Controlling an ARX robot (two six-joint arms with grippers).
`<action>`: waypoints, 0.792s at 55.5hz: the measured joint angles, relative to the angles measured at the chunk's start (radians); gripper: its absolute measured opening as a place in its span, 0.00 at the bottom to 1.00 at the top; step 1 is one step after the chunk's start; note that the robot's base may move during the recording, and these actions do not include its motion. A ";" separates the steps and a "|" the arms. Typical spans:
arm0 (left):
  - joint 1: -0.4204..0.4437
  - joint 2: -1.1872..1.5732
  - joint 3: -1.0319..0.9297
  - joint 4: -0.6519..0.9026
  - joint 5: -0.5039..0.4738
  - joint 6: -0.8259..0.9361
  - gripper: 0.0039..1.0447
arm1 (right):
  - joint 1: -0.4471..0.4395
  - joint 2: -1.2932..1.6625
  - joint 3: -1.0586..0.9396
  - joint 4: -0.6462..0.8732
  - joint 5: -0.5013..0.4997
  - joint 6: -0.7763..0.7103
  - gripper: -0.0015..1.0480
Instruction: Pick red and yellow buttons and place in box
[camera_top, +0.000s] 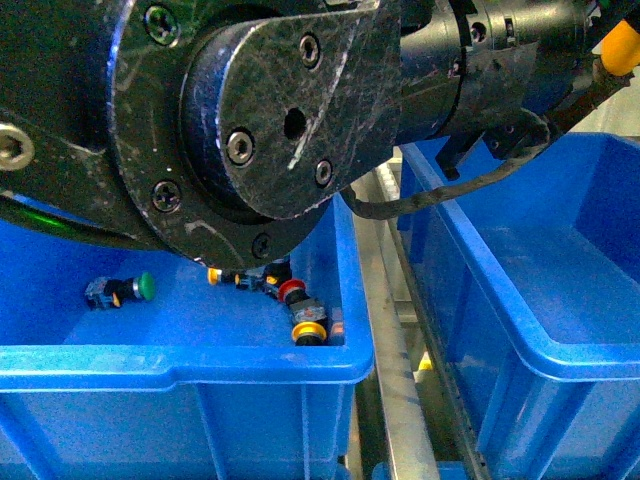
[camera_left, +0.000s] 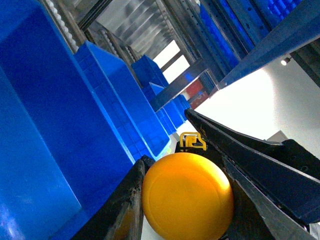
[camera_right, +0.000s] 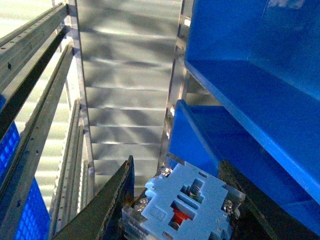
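In the left wrist view my left gripper (camera_left: 172, 150) is shut on a yellow button (camera_left: 187, 197); its round yellow cap fills the gap between the two black fingers (camera_left: 127, 200). In the right wrist view my right gripper (camera_right: 177, 170) is shut on a red button (camera_right: 182, 205); I see its light-blue rear block with red showing in the middle. In the front view, a blue box (camera_top: 560, 290) on the right looks empty. The left blue bin (camera_top: 180, 365) holds a red-capped button (camera_top: 290, 291) and a yellow-rimmed one (camera_top: 308, 331).
A black arm joint (camera_top: 250, 110) fills the top of the front view with one gripper's fingers showing at the top right. A green-capped button (camera_top: 130, 289) lies in the left bin. A metal rail (camera_top: 385, 330) runs between the bins. Both wrist views show blue bins (camera_left: 115, 105) and metal shelving (camera_right: 125, 80).
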 joint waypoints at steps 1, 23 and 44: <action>0.000 0.000 0.000 -0.001 0.000 0.000 0.32 | 0.000 0.000 0.000 0.000 0.000 0.000 0.41; 0.006 0.000 0.002 -0.023 -0.035 0.015 0.57 | -0.032 0.021 -0.011 0.033 -0.003 -0.017 0.40; 0.065 -0.074 -0.025 -0.103 -0.130 0.098 0.93 | -0.145 0.100 -0.071 0.108 0.009 -0.062 0.40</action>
